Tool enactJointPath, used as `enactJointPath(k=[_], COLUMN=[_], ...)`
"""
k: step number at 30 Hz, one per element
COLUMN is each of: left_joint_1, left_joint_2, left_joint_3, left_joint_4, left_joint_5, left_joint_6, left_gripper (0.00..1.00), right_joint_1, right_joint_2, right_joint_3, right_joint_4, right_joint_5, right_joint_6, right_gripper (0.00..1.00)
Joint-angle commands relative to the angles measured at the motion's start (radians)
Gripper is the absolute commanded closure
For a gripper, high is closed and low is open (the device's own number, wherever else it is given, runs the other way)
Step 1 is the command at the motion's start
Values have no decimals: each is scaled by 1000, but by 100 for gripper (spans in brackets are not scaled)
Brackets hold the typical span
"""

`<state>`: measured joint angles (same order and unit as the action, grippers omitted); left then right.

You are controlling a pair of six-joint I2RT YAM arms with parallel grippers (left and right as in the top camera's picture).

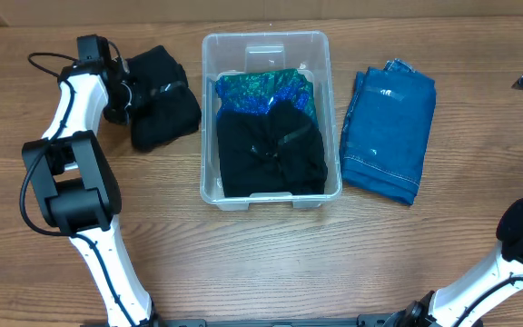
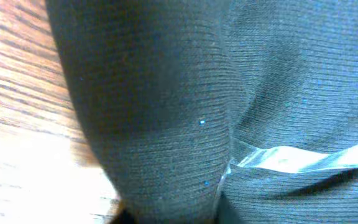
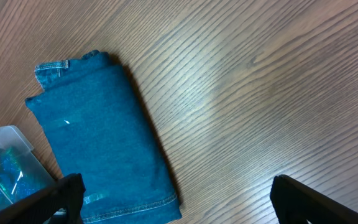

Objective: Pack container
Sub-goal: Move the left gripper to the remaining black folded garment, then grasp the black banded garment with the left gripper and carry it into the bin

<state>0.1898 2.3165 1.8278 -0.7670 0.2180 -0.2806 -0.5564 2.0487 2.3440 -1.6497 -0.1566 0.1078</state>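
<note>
Two garments in clear round-cornered plastic container (image 1: pixel 209 109): shiny teal (image 1: pixel 266 91), matte black (image 1: pixel 271 154). Ribbed black knit (image 1: pixel 163 113) at left fingers (image 1: pixel 123 91), gripped. Right fingers (image 3: pixel 61 194) wide apart, empty.

The counter (image 1: pixel 261 263) is a brown, wood-grained surface, its dark streaks running side to side in the overhead view. It is smooth and slightly glossy. In the right wrist view a soft pale sheen (image 3: pixel 229 93) of light lies across the grain. In the left wrist view a bright, washed-out patch (image 2: pixel 23 174) of the same wood fills the lower left.
</note>
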Motion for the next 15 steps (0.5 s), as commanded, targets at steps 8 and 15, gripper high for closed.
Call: enactJointPath(k=[8,15], left_joint_1=[10,-105], left_joint_2=[-121,-477], left_joint_3=[54,60], left_joint_4=[-76,-100], left_joint_5=[-40,-32], left_joint_6=[14,10], left_gripper=[96,96], right_joint_1=[-1,-1], right_joint_2=[-10,-10], right_joint_3=[13,13], right_joint_4=[2,2], right_joint_5=[-1,-1], right_joint_6=[-3,-3], right_gripper=[0,0])
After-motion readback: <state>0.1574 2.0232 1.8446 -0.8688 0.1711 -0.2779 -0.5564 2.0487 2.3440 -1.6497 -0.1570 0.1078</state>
